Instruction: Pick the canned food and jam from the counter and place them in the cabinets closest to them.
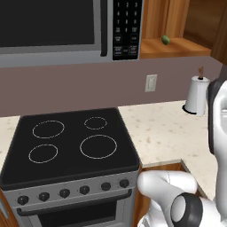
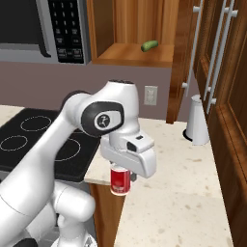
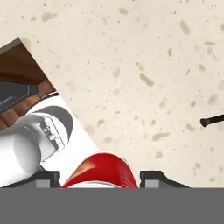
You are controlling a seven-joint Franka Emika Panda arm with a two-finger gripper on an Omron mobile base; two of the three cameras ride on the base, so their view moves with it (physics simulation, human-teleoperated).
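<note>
Red can gripped and held above the counter, cabinet shelf next

The red cylindrical can with a pale top [image 2: 120,180] sits between the gripper's [image 3: 99,176] two dark fingertips [image 3: 152,177], which press against its sides, so the fingers are closed on the can; it hangs below the white hand over the near left corner of the speckled beige stone counter [image 2: 193,193], seemingly lifted off it. This looks like the carrying step for the canned food. Up and to the far right, the open reddish-brown wooden wall cabinet [image 2: 144,53] shows a plain shelf with a small green object [image 2: 149,45] lying on it, beside the grey microwave [image 1: 66,31]. The next move calls for raising the can up to shelf level, keeping it upright and clear of the tall door with silver bar handles [image 2: 185,58]
</note>
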